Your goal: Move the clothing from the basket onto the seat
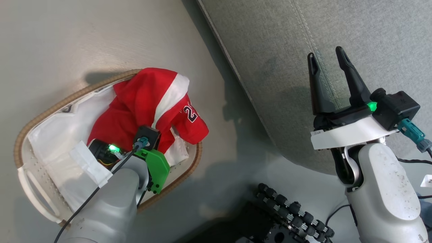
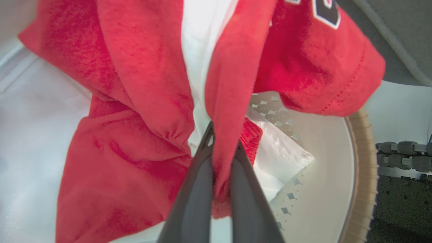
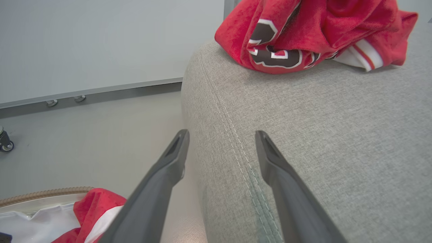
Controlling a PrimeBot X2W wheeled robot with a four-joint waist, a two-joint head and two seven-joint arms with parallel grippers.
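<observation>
Gripper by gripper: the left gripper (image 2: pixel 223 138) pinches a fold of 1 red jersey (image 1: pixel 141 101), while the right gripper (image 1: pixel 325 54) hangs spread above the grey seat (image 1: pixel 371 33). Beside the seat, on the floor (image 1: pixel 67 40), the basket (image 1: pixel 20 141) holds that jersey heaped over its white liner (image 1: pixel 60 135), a sleeve draped across the rim. Another jersey (image 3: pixel 303 27) lies crumpled on the seat.

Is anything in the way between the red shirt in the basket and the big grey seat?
Nothing visible does. The left gripper pinches the jersey in the basket, and bare floor lies between the basket and the seat.
</observation>
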